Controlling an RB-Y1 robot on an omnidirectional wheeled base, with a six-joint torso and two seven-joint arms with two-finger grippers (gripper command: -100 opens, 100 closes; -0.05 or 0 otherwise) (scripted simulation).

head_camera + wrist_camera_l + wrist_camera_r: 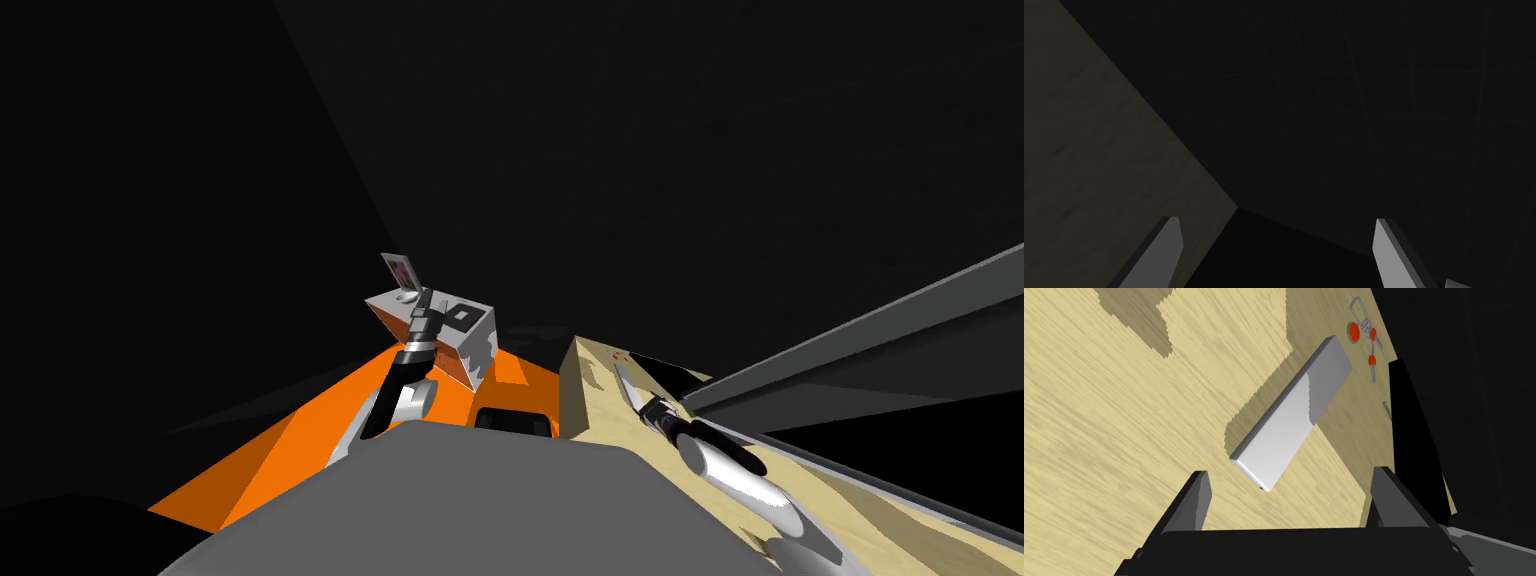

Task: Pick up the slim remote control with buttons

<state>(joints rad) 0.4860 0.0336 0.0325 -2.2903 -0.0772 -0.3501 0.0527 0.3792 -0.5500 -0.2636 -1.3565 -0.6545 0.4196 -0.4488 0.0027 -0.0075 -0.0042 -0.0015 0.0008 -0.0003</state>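
Note:
The remote (1291,415) is a slim plain white-grey slab lying flat on a light wood tabletop (1114,438); no buttons show on it. My right gripper (1290,472) hovers just above its near end, open. The remote's near end lies in line with the gap between the fingers (1196,498), untouched. In the head view the right gripper (626,382) reaches over the wood table (600,420) at my right. My left gripper (427,303) is raised on the left in front of a white and orange box (455,345), and the left wrist view shows its fingers (1169,240) wide apart and empty.
A bunch of keys with red tags (1366,338) lies beyond the remote's far end. A black upright slab (1414,438) borders the table beside my right finger. A small picture frame (400,270) stands on the box. Orange surface (330,440) spreads below the left arm.

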